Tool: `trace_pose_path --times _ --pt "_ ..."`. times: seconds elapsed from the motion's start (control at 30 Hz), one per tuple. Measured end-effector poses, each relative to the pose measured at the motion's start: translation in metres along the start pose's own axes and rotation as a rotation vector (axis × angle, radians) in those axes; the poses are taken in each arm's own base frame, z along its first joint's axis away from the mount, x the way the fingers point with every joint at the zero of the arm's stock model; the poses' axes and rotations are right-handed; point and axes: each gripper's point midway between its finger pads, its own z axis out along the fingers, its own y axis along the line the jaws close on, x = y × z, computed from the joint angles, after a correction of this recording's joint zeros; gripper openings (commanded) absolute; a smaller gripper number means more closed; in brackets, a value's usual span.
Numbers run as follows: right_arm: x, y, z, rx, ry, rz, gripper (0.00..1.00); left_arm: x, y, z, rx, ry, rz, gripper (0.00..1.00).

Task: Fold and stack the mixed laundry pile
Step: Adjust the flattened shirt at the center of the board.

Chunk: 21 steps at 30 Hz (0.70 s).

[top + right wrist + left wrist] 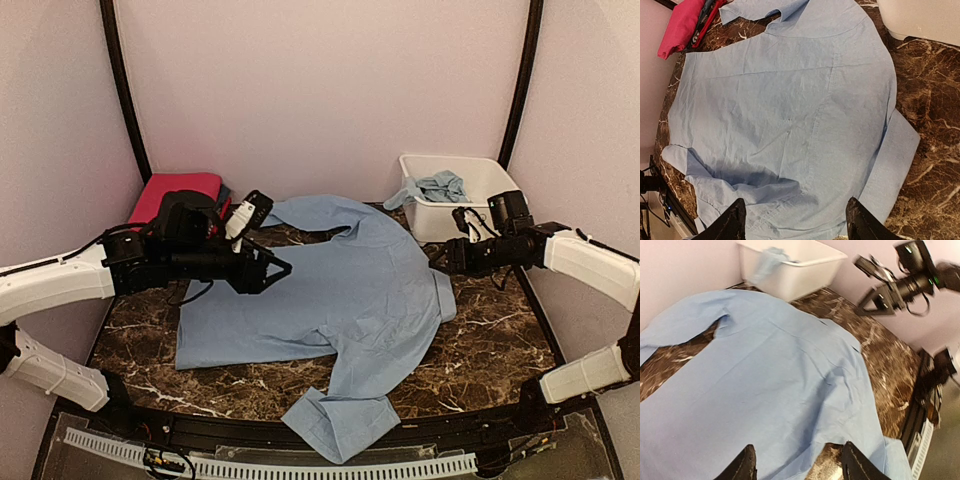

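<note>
— Well, where does the shirt (345,290) lie?

— Spread flat across the middle of the dark marbled surface (490,350), pale blue. Its hem is toward the left and its collar end toward the right. One sleeve (340,420) droops over the near edge, folded at the cuff. The other reaches toward the back.

— And the left fingers (744,466)?

— They hang above the shirt's back-left part, near the far sleeve. From the wrist view they stand well apart with only flat cloth far below them, so they grip nothing.

— The right fingers (736,220)?

— Also spread wide and empty. They sit at the shirt's right edge, over the collar and shoulder end, between the shirt and the tub (490,168). Their tips do not touch the fabric.

— What else is out there?

— A folded pink garment (175,192) lies at the back-left corner, just behind the left arm and apart from the shirt. The white tub stands at the back right. A crumpled blue cloth (440,185) lies in it, with one end draped over its left rim.
</note>
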Motion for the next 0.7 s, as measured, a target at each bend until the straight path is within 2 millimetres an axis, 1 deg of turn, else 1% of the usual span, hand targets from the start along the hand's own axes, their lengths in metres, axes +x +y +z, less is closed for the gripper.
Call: trace_pose_path --times 0.03,0.1,0.13,0.2,0.23,0.33,0.4,0.47,0.57,0.6,0.7 --pt "-0.001 -0.001 0.006 -0.001 0.012 0.002 0.64 -0.006 0.021 -0.009 -0.059 -0.032 -0.064 0.57" --pt "-0.005 -0.001 0.021 -0.006 0.034 -0.001 0.63 -0.005 0.061 -0.019 -0.164 -0.059 -0.201 0.57" --pt "-0.007 0.0 0.028 -0.009 0.043 -0.004 0.63 0.005 0.077 -0.018 -0.206 -0.042 -0.275 0.57" --pt "-0.012 0.002 0.041 -0.015 0.06 -0.013 0.61 0.02 0.11 -0.018 -0.284 -0.021 -0.367 0.56" --pt "-0.015 0.004 0.05 -0.018 0.069 -0.019 0.59 0.034 0.13 -0.015 -0.335 0.012 -0.436 0.55" --pt "-0.022 0.005 0.071 -0.016 0.088 -0.035 0.55 0.07 0.17 -0.001 -0.419 0.1 -0.573 0.51" --pt "-0.026 0.003 0.086 -0.01 0.098 -0.041 0.52 0.1 0.192 0.013 -0.465 0.179 -0.653 0.49" --pt "-0.028 -0.003 0.1 0.003 0.111 -0.042 0.48 0.127 0.207 0.027 -0.497 0.257 -0.706 0.47" --pt "-0.025 -0.016 0.124 0.032 0.144 -0.039 0.44 0.16 0.221 0.05 -0.526 0.363 -0.753 0.45" --pt "-0.022 -0.022 0.131 0.045 0.157 -0.039 0.42 0.167 0.225 0.056 -0.533 0.385 -0.762 0.44" --pt "-0.014 -0.038 0.149 0.087 0.195 -0.035 0.39 0.153 0.237 0.068 -0.533 0.358 -0.769 0.42"
